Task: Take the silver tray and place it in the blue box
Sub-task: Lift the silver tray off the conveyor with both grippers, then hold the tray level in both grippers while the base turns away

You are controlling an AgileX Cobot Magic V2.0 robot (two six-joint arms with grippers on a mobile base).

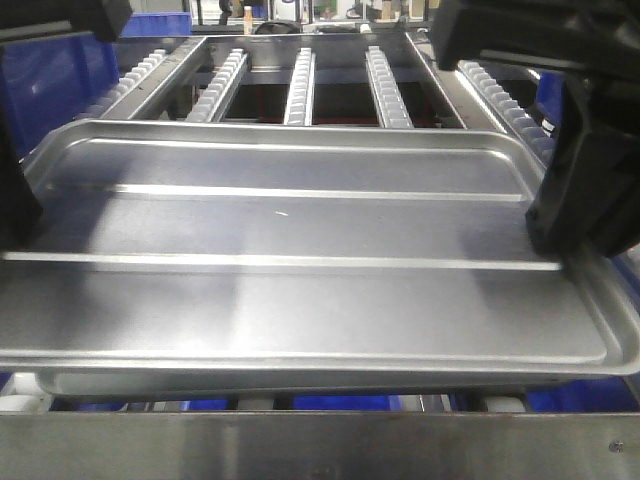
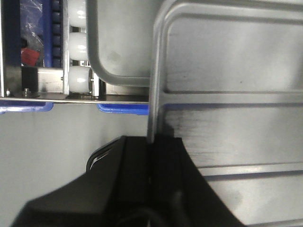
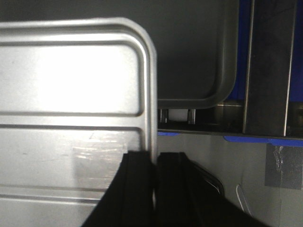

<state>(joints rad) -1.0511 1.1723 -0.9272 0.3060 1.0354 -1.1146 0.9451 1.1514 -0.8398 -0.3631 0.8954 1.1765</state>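
Observation:
The silver tray (image 1: 300,230), with two long ridges across its floor, fills the front view and hangs level between both arms. My left gripper (image 2: 151,139) is shut on the tray's left rim (image 2: 154,94); it appears as a dark mass (image 1: 15,200) at the left edge of the front view. On the opposite rim (image 3: 150,94) my right gripper (image 3: 156,155) is shut, the dark block (image 1: 585,200) in the front view. Only strips of blue plastic (image 1: 340,403) show under the trays; I cannot tell whether they belong to the blue box.
A second, plain silver tray (image 2: 118,42) lies just beneath the held one, its front edge (image 1: 300,385) peeking out. Behind stands a roller conveyor (image 1: 300,85) with white wheels. A steel rail (image 1: 300,440) runs along the front. Blue panels (image 1: 40,80) flank the frame.

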